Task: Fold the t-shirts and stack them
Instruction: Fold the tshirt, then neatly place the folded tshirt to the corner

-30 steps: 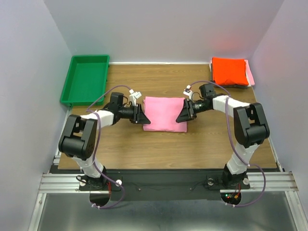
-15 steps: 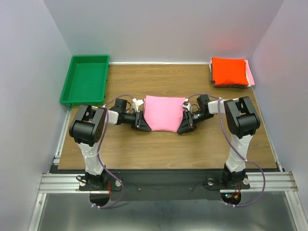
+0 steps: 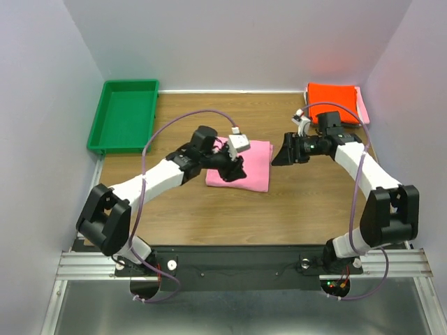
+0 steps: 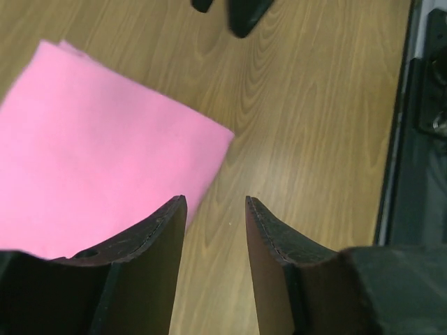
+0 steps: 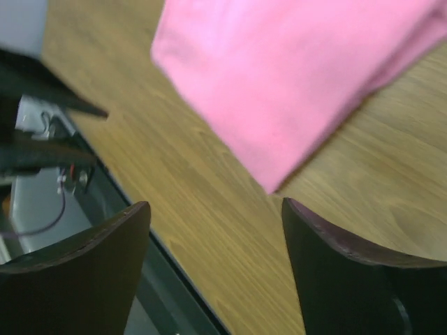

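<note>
Centre of the table [image 3: 209,213]: I see the folded bubblegum pink t-shirt [image 3: 255,167] lying flat, a neat rectangle. My left jaws hang over its left half. The left wrist view shows them apart with nothing between them, bare wood under the gap and a corner of the shirt just beside one of them. My right jaws sit just right of the shirt, clear of it, wide apart and empty; the shirt fills the top of that wrist view. Upper right of the frame: the folded orange-red t-shirt [image 3: 334,101] tops a stack, with a paler pink t-shirt [image 3: 363,106] showing at its right edge. Upper left: the green tray [image 3: 124,115].
</note>
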You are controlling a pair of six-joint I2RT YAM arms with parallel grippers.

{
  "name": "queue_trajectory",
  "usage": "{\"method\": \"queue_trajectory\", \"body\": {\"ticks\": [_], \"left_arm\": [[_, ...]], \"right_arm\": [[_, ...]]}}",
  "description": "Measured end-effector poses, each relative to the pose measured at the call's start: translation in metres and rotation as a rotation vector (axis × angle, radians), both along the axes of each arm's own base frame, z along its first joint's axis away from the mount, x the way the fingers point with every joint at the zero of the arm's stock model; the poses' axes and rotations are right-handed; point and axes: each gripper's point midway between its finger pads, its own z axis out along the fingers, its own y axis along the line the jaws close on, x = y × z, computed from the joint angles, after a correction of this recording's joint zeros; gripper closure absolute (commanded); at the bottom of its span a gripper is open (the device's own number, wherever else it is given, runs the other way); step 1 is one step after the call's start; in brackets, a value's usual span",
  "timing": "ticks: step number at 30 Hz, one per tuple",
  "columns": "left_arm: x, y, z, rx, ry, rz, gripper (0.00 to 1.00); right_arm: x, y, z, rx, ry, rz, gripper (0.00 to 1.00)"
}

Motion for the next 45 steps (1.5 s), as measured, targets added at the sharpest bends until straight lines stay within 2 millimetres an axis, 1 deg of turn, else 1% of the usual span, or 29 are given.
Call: {"method": "queue_trajectory", "body": {"ticks": [1, 2, 3, 4, 6, 7, 8, 9, 10, 11, 12, 13, 14, 16, 19, 22, 23, 25, 26, 29, 30, 31, 32, 33, 35, 38, 40, 45], "left_arm": [[-0.003, -0.009, 0.005, 0.011, -0.057, -0.028, 0.48], [-0.003, -0.017, 0.007, 0.038, -0.127, -0.048, 0.48], [-0.004, -0.023, 0.004, 0.065, -0.167, -0.060, 0.48], [-0.004, -0.027, -0.002, 0.096, -0.206, -0.072, 0.48], [-0.009, -0.039, -0.025, 0.191, -0.298, -0.129, 0.49], [-0.012, -0.043, -0.033, 0.218, -0.317, -0.152, 0.49], [-0.020, -0.050, -0.050, 0.270, -0.353, -0.200, 0.49], [-0.025, -0.055, -0.065, 0.312, -0.375, -0.239, 0.49], [-0.030, -0.058, -0.073, 0.334, -0.389, -0.266, 0.50], [-0.037, -0.062, -0.085, 0.371, -0.417, -0.308, 0.50], [-0.041, -0.065, -0.092, 0.392, -0.437, -0.337, 0.50], [-0.043, -0.068, -0.097, 0.410, -0.467, -0.362, 0.50], [-0.045, -0.070, -0.099, 0.416, -0.483, -0.373, 0.51], [-0.042, -0.074, -0.101, 0.423, -0.522, -0.385, 0.51], [-0.034, -0.081, -0.109, 0.436, -0.566, -0.385, 0.54], [-0.027, -0.084, -0.126, 0.463, -0.579, -0.383, 0.57], [-0.025, -0.087, -0.129, 0.460, -0.592, -0.384, 0.60], [-0.019, -0.089, -0.128, 0.462, -0.614, -0.370, 0.64], [-0.018, -0.090, -0.128, 0.464, -0.622, -0.370, 0.70], [-0.014, -0.090, -0.130, 0.472, -0.642, -0.364, 0.80], [-0.012, -0.091, -0.131, 0.472, -0.645, -0.361, 0.85], [-0.011, -0.092, -0.132, 0.471, -0.647, -0.356, 0.88], [-0.010, -0.092, -0.132, 0.468, -0.647, -0.352, 0.95], [-0.008, -0.092, -0.133, 0.465, -0.647, -0.347, 0.99], [-0.007, -0.094, -0.131, 0.455, -0.636, -0.341, 1.00], [-0.007, -0.095, -0.128, 0.432, -0.582, -0.342, 1.00], [-0.005, -0.099, -0.120, 0.402, -0.540, -0.339, 1.00], [0.003, -0.113, -0.094, 0.315, -0.484, -0.308, 1.00]], "right_arm": [[0.002, -0.006, 0.001, -0.014, -0.001, -0.035, 0.07], [0.003, -0.010, 0.000, -0.026, 0.007, -0.063, 0.02], [0.004, -0.015, -0.004, -0.042, 0.018, -0.095, 0.00], [0.004, -0.019, -0.007, -0.053, 0.030, -0.118, 0.00], [0.002, -0.027, -0.019, -0.077, 0.059, -0.177, 0.00], [-0.002, -0.033, -0.026, -0.090, 0.088, -0.212, 0.00], [-0.005, -0.038, -0.032, -0.096, 0.114, -0.244, 0.00], [-0.007, -0.047, -0.039, -0.100, 0.145, -0.294, 0.00], [-0.008, -0.058, -0.044, -0.102, 0.177, -0.349, 0.00], [-0.007, -0.063, -0.046, -0.099, 0.188, -0.376, 0.00], [-0.005, -0.073, -0.050, -0.098, 0.214, -0.436, 0.00], [-0.004, -0.078, -0.051, -0.098, 0.224, -0.468, 0.00], [-0.001, -0.085, -0.053, -0.099, 0.237, -0.506, 0.00], [0.002, -0.089, -0.054, -0.091, 0.252, -0.550, 0.00], [0.004, -0.087, -0.056, -0.069, 0.266, -0.580, 0.00], [0.001, -0.084, -0.066, -0.044, 0.302, -0.611, 0.00], [-0.001, -0.084, -0.069, -0.041, 0.310, -0.615, 0.00], [-0.008, -0.081, -0.077, -0.023, 0.346, -0.635, 0.00], [-0.011, -0.079, -0.081, -0.007, 0.357, -0.643, 0.00], [-0.021, -0.074, -0.087, 0.033, 0.375, -0.661, 0.01], [-0.024, -0.073, -0.089, 0.052, 0.377, -0.668, 0.01], [-0.024, -0.071, -0.091, 0.068, 0.371, -0.675, 0.02], [-0.025, -0.071, -0.092, 0.081, 0.372, -0.684, 0.02], [-0.025, -0.070, -0.095, 0.091, 0.373, -0.693, 0.03], [-0.021, -0.069, -0.098, 0.112, 0.377, -0.710, 0.04], [-0.008, -0.067, -0.099, 0.148, 0.373, -0.728, 0.07], [0.002, -0.063, -0.102, 0.172, 0.383, -0.738, 0.12], [0.020, -0.040, -0.108, 0.217, 0.417, -0.720, 0.14]]}}
